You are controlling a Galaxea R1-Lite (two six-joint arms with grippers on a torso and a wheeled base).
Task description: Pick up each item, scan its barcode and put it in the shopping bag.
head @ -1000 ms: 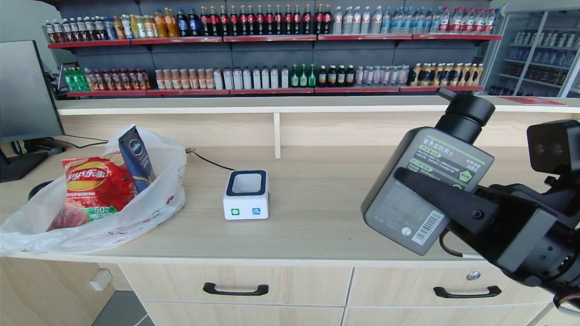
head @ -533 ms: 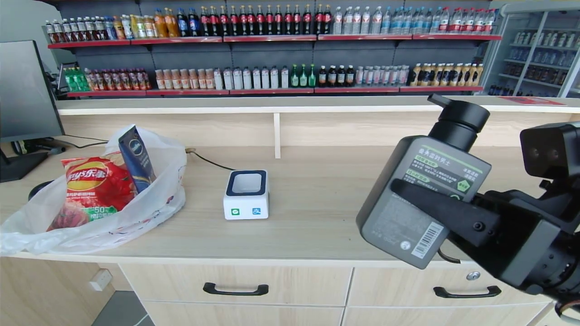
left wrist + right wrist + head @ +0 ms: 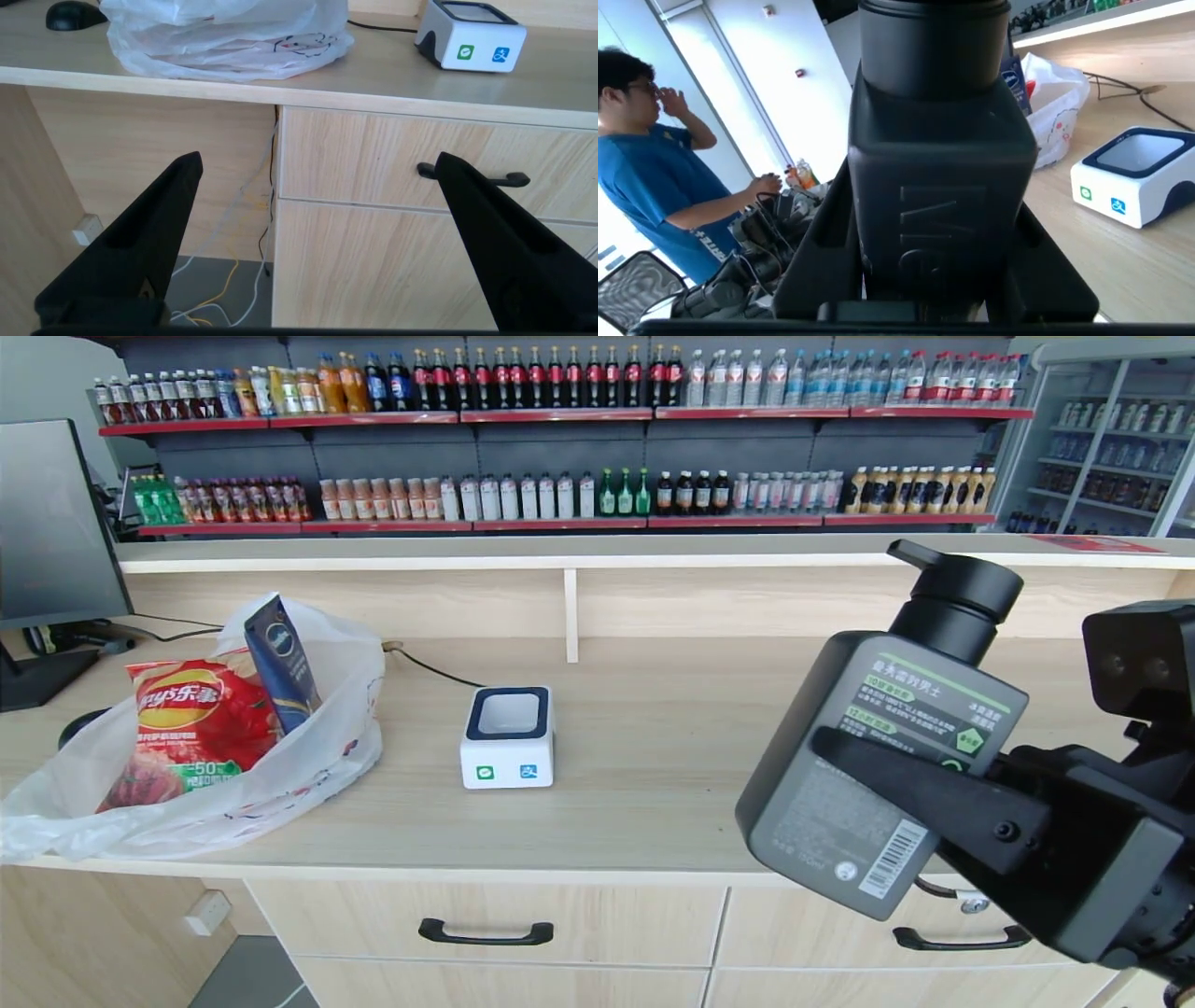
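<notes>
My right gripper is shut on a dark grey pump bottle, held tilted above the counter's right front, its barcode label facing me. In the right wrist view the pump bottle stands between the jaws. A white barcode scanner sits mid-counter, left of the bottle. The white shopping bag lies at the left with a red chip packet and a blue pouch inside. My left gripper hangs open just above counter level, facing the drawers, with the shopping bag and scanner beyond it.
A monitor and a black mouse stand at the far left. A cable runs from the scanner to the back. A raised ledge bounds the counter behind. Drawer handles sit below the front edge.
The right gripper has brought the pump bottle slightly closer to the counter's front edge. Bag, scanner and left gripper have stayed put.
</notes>
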